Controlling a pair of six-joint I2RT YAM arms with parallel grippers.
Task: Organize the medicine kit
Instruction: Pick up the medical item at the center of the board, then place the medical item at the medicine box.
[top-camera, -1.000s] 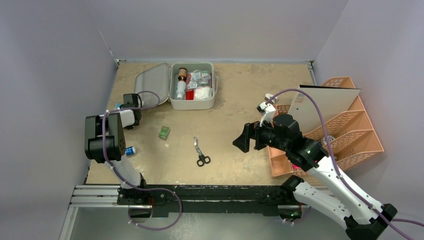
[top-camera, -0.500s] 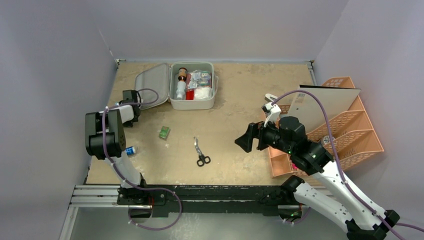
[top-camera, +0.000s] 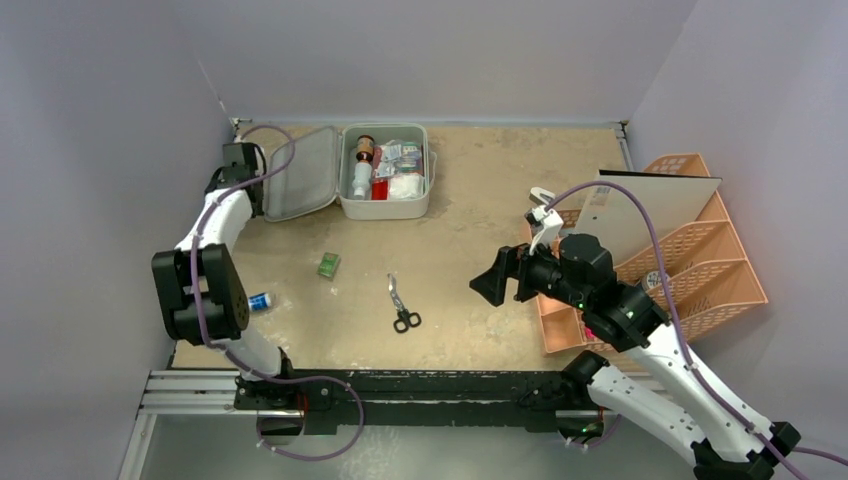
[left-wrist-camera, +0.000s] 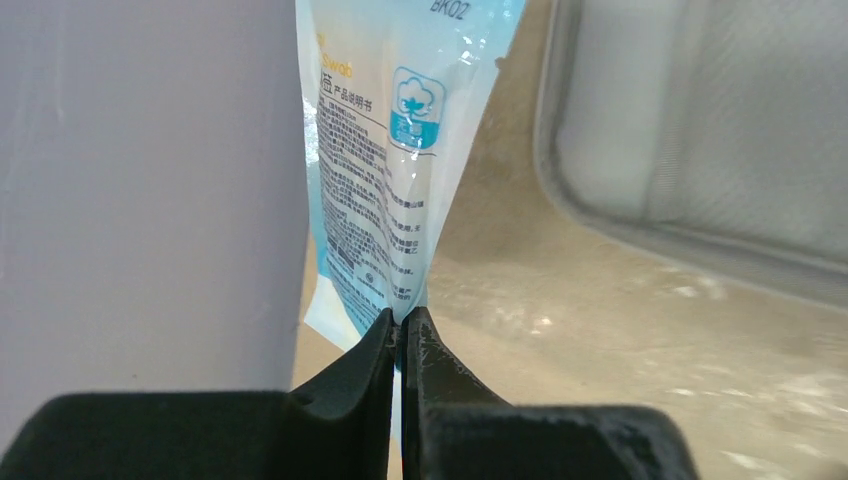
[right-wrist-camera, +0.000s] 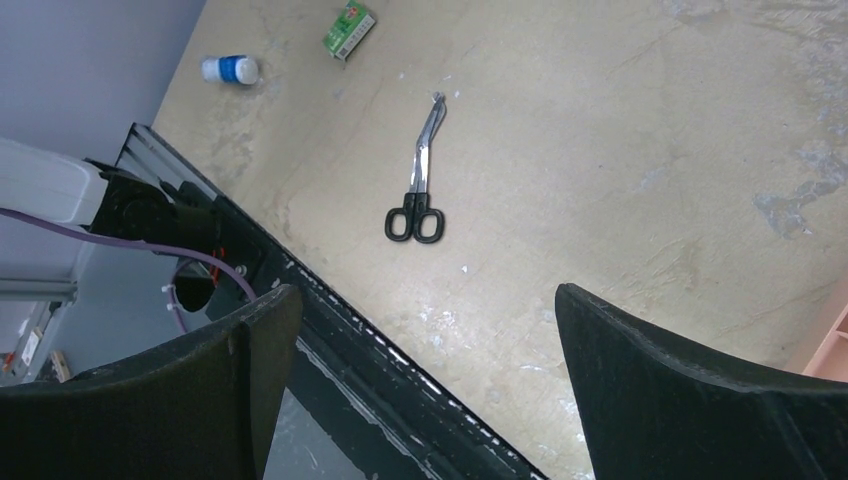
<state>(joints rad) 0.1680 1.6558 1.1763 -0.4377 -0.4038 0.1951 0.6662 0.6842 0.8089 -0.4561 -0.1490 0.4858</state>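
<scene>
While the right gripper (right-wrist-camera: 425, 300) hangs wide open and empty over the near part of the table (top-camera: 470, 200), scissors (right-wrist-camera: 422, 170) lie flat a little to its left. Further left are a small bottle (top-camera: 259, 300) and a green box (top-camera: 329, 264), apart from each other. At the far left, the left gripper (left-wrist-camera: 402, 325) is pinched tight on the edge of a swab packet (left-wrist-camera: 385, 170), just beside the lid (top-camera: 303, 170) of the kit (top-camera: 385, 208). That kit stands open at the far edge, with supplies (top-camera: 385, 165) inside.
</scene>
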